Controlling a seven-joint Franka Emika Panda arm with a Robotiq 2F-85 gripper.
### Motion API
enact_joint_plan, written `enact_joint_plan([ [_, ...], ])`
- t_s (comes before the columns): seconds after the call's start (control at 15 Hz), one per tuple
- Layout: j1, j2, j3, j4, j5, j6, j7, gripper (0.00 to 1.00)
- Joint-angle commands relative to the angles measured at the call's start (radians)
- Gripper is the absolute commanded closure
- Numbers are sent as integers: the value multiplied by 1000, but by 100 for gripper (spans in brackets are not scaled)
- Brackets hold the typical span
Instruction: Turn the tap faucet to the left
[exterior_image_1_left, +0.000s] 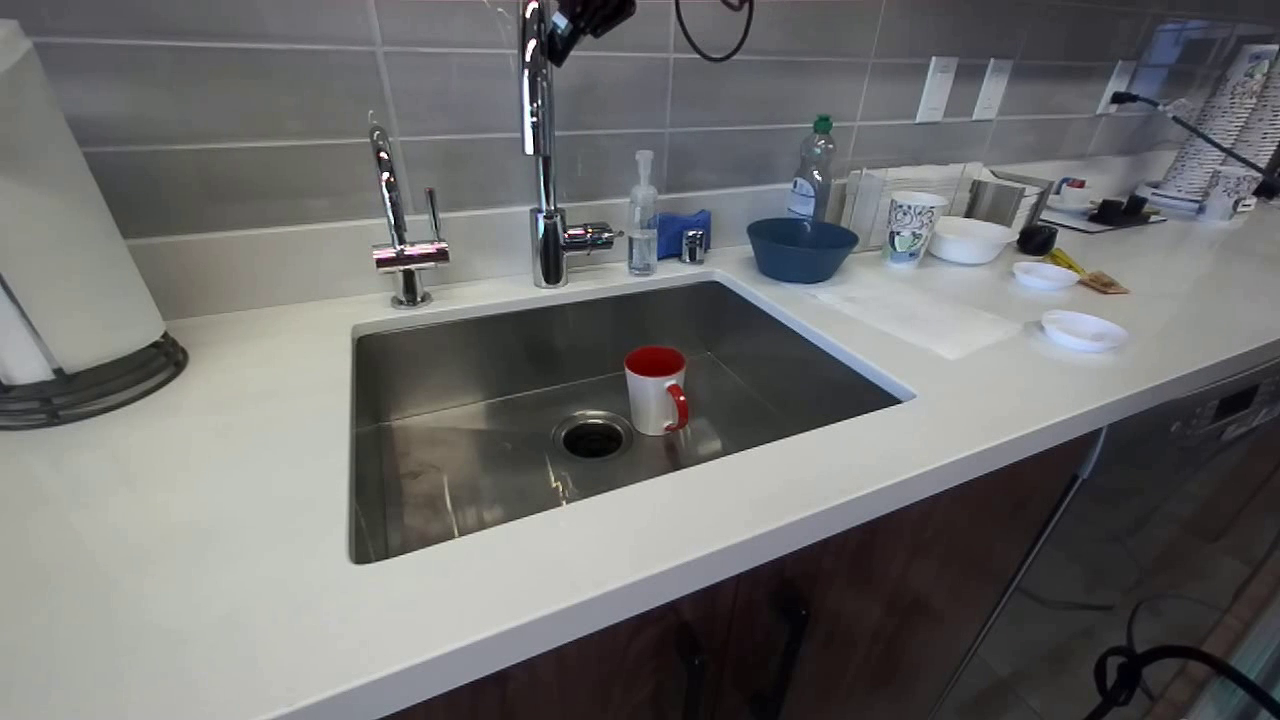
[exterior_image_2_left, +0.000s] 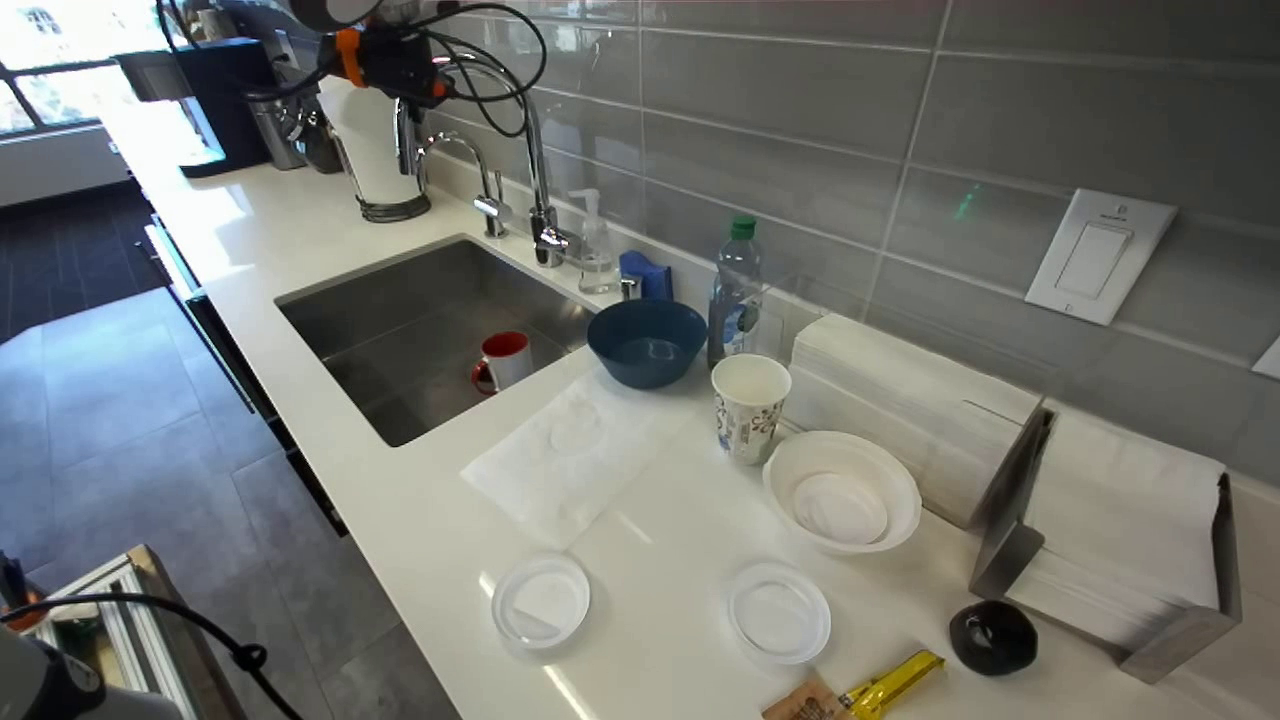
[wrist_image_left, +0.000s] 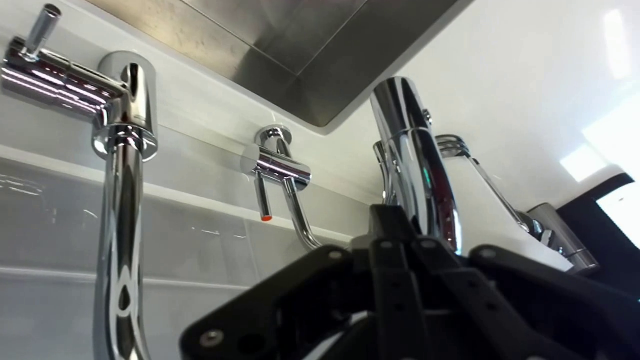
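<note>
The tap faucet (exterior_image_1_left: 545, 185) is the tall chrome gooseneck behind the sink; its top is cut off there. It also shows in an exterior view (exterior_image_2_left: 537, 150), its spout partly behind the arm. In the wrist view its stem (wrist_image_left: 121, 215) is at left and its spout end (wrist_image_left: 420, 165) rises just beyond my fingertips. My gripper (wrist_image_left: 392, 222) is shut, its fingertips together and empty, right beside the spout. In an exterior view the gripper (exterior_image_1_left: 563, 38) is at the spout's right side, high over the sink; I cannot tell if they touch. It also shows dark by the spout (exterior_image_2_left: 405, 75).
A short chrome tap (exterior_image_1_left: 400, 255) stands left of the faucet. A red-and-white mug (exterior_image_1_left: 655, 395) is in the sink (exterior_image_1_left: 450, 400). A soap pump (exterior_image_1_left: 642, 225), blue bowl (exterior_image_1_left: 802, 250) and green-capped bottle (exterior_image_1_left: 815, 170) stand right. A paper towel roll (exterior_image_1_left: 70, 220) stands at far left.
</note>
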Motion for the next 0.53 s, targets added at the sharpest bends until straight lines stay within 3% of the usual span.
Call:
enact_joint_plan([
  [0.0, 5, 126, 40, 131, 33, 27, -55, 100],
  [0.27, 0, 169, 57, 167, 7, 20, -20, 100],
  [0.47, 22, 72, -28, 49, -97, -34, 185, 100],
])
